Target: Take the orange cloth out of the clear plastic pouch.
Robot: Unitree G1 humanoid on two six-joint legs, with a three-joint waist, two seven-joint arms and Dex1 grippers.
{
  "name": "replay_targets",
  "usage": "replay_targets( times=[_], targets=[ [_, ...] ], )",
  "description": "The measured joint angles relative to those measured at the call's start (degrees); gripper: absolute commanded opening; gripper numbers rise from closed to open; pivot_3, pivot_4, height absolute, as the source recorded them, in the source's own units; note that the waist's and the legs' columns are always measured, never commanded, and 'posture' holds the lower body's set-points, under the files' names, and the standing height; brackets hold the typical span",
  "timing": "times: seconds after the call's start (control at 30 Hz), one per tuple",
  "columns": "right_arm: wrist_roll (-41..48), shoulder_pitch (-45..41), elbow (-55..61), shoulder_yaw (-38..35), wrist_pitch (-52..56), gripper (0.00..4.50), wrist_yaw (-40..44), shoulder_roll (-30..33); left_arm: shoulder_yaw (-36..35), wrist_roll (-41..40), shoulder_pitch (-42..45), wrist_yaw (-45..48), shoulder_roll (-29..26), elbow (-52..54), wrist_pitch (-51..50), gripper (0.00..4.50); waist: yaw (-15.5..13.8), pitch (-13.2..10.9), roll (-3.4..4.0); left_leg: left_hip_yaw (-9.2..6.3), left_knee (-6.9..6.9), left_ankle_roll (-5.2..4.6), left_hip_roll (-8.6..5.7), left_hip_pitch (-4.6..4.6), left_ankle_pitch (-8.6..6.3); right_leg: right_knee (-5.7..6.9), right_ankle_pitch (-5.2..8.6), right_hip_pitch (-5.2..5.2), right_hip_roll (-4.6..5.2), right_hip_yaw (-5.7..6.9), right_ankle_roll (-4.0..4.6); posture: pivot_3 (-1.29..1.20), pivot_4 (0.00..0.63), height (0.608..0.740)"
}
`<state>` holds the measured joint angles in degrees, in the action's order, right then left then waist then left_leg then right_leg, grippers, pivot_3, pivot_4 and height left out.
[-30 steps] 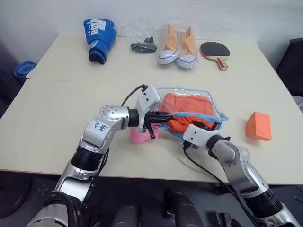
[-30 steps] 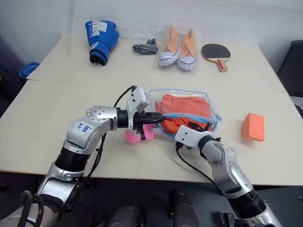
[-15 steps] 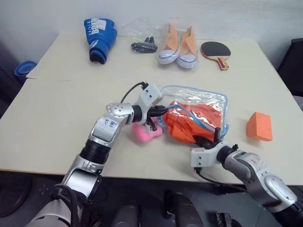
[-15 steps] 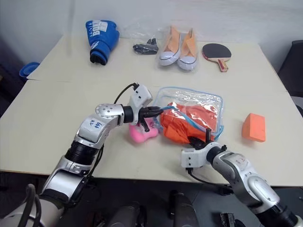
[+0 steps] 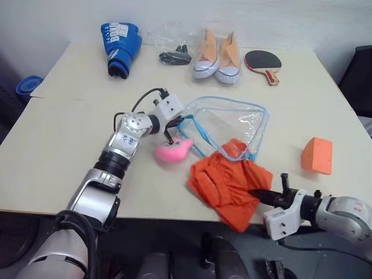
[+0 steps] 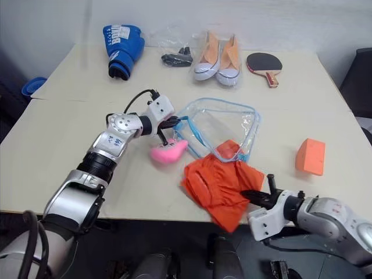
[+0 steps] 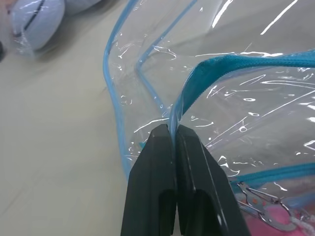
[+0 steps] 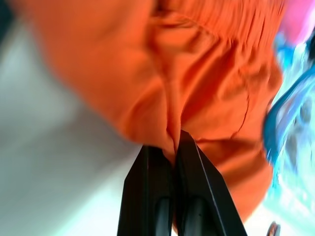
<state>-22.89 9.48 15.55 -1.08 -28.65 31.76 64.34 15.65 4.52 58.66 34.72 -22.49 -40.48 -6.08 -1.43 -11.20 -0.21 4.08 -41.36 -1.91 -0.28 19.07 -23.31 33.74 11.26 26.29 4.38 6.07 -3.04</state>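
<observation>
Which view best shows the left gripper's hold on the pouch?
The left wrist view: the left gripper is shut on the clear plastic pouch at its blue trim. The eye views show that gripper at the pouch's edge, the pinch too small to read.

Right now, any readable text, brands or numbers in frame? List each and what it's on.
Blue boxing glove: white lettering on the hand part, too small and blurred to read.
Left forearm sticker: handwritten blue marks, not legible.
Sneakers, table tennis paddle, orange block, orange cloth, clear plastic pouch: no text visible.
</observation>
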Motion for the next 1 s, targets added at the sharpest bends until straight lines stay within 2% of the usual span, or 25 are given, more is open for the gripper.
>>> replay_targets(
  times=[0.2,0.33,0.43,0.6,0.7,0.83,0.87,0.9,0.93,1.0],
  targets=[
    [0.1,1.5,-10.6,-5.8,-1.2,0.01,-0.3,0.7,-2.0,2.4,1.4,0.1,-6.9,-4.3,3.2,0.00,0.1,0.0,0.00,0.12,0.12,0.00,0.03,-0.02,0.00,-0.02,0.00,0.07,-0.01,-0.05,0.00,0.00,0.150,0.740],
    [1.8,0.4,-17.3,-9.1,2.2,0.01,-1.2,-0.4,-3.2,2.2,-0.4,4.6,-10.0,-1.0,4.1,0.00,0.0,0.0,0.00,0.13,0.09,-0.04,0.00,0.00,0.02,-0.02,0.00,0.06,0.04,-0.05,0.00,0.00,0.150,0.740],
    [6.8,-1.9,-19.9,-12.8,12.4,0.01,-1.2,-5.4,-4.3,-1.8,-5.7,12.7,-11.1,8.0,4.0,0.00,-0.1,0.0,0.00,0.05,0.07,-0.04,0.04,0.08,0.02,-0.04,0.00,0.08,0.12,-0.01,0.00,0.00,0.150,0.740],
    [13.7,-6.2,-11.8,-14.2,36.9,0.01,-0.8,-15.9,-2.9,-4.2,-14.5,22.5,-13.5,24.5,3.8,0.00,0.3,0.0,0.04,0.06,0.05,0.03,0.13,0.02,0.03,0.05,0.03,0.10,0.17,-0.08,0.07,0.00,0.150,0.740],
    [15.2,-7.8,-9.0,-14.2,45.6,0.01,-0.7,-17.9,-2.5,-5.3,-17.3,26.1,-14.4,30.7,2.4,0.00,0.2,0.0,0.12,0.06,0.03,0.02,0.11,0.02,0.03,0.09,0.04,0.11,0.17,-0.09,0.09,0.00,0.150,0.740],
    [17.2,-8.9,-4.2,-13.8,51.2,0.01,1.2,-18.0,-2.4,-5.3,-18.4,27.2,-14.9,32.1,1.8,0.00,0.0,0.0,0.12,0.03,0.03,0.00,0.06,0.03,0.02,0.09,0.04,0.11,0.08,-0.07,0.08,0.00,0.150,0.740],
    [17.2,-8.8,-3.5,-13.3,51.4,0.23,1.4,-18.0,-2.4,-5.3,-18.5,27.3,-15.0,32.1,1.8,0.00,0.0,0.0,0.12,0.02,0.03,-0.01,0.05,0.04,0.01,0.09,0.04,0.10,0.07,-0.06,0.08,0.00,0.150,0.740],
    [17.2,-8.7,-3.1,-12.7,51.6,0.52,1.7,-18.0,-2.4,-5.3,-18.6,27.5,-15.1,32.1,1.8,0.36,0.0,0.0,0.12,0.03,0.04,-0.02,0.04,0.05,0.01,0.08,0.04,0.11,0.06,-0.05,0.08,0.00,0.150,0.740],
    [17.3,-8.4,-2.5,-12.5,51.9,0.71,1.9,-18.0,-2.4,-5.3,-18.6,27.7,-15.3,32.1,1.9,0.49,0.0,0.0,0.12,0.03,0.05,-0.03,0.02,0.06,0.01,0.09,0.04,0.14,0.05,-0.04,0.08,0.00,0.150,0.740],
    [17.6,-6.8,-0.8,-12.8,53.0,1.37,2.8,-17.9,-2.7,-5.6,-18.9,29.0,-16.4,32.0,2.2,1.00,0.0,0.0,0.12,0.03,0.06,-0.03,0.03,0.07,0.01,0.09,0.04,0.15,0.05,-0.04,0.08,0.00,0.150,0.740]
  ],
)
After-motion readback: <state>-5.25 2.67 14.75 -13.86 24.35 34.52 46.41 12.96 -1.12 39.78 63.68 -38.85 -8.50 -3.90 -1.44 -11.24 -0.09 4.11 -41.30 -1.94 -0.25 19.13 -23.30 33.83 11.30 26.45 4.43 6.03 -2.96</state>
